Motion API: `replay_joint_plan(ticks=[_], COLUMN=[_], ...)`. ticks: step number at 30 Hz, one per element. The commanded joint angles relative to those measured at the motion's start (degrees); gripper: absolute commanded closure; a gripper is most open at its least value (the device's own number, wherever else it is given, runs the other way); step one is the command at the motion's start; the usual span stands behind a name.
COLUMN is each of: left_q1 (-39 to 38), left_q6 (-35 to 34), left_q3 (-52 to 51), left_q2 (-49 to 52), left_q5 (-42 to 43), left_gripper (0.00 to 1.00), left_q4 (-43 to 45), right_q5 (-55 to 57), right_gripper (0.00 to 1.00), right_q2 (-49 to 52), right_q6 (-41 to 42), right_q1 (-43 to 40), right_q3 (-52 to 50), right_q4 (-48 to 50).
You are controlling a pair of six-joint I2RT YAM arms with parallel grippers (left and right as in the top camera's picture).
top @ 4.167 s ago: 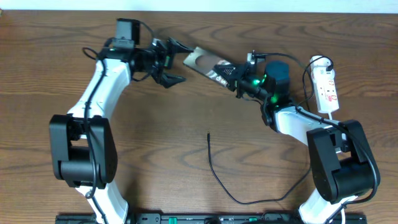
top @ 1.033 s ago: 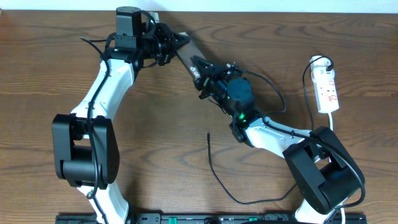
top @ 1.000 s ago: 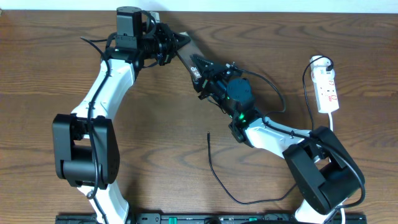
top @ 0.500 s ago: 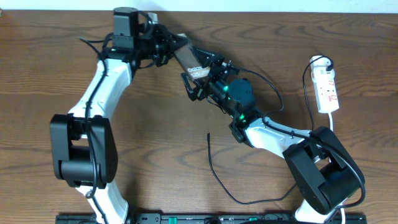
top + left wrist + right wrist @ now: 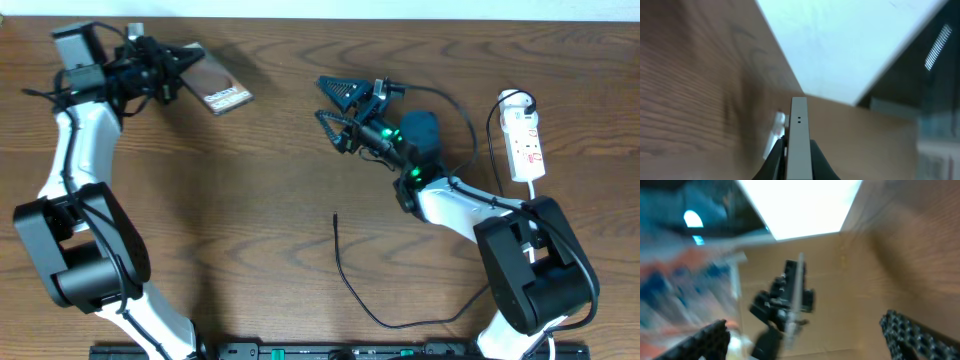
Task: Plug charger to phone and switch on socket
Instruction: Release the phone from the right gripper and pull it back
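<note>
"How far along is it, would you say?"

"Hardly begun. The left claw is clamped shut on one end of the phone, up at the far left corner of the surface. The phone looks tilted and held clear of the wood."

"And the other one?"

"The right claw hangs wide open over the middle, gripping nothing and well apart from the phone."

"The charger?"

"The black charger cable lies loose on the wood nearer the front. Its tip is free, and it's well away from the phone and both claws, so the phone isn't plugged in."

"The switch?"

"The white power strip sits at the far right with a black cable plugged into it. It's too small from here to tell whether the switch is on. I'd say every step is left: pick up the tip, seat it in the phone, press the switch."

"What's the count?"

"Two claws, one phone, one charger cable, one power strip."
</note>
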Motion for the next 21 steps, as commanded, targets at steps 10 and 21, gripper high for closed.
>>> replay_joint_plan(ticks=[10, 21], left_q1=[1.4, -0.1], left_q6=[9.9, 16.4], left_q3=[0.8, 0.8], left_q2=[-1.8, -1.7], left_q5=[21.7, 21.7], left_gripper=[0.93, 0.93], left_q4=[2.1, 2.1], right_q5=[-35.1, -28.9], right_gripper=[0.01, 0.01], right_q2=[-0.2, -0.2], right_q6=[-27.3, -46.3], right_q1=[-7.5, -6.2], right_q3=[11.9, 25.1], right_q4=[-17.0, -52.9])
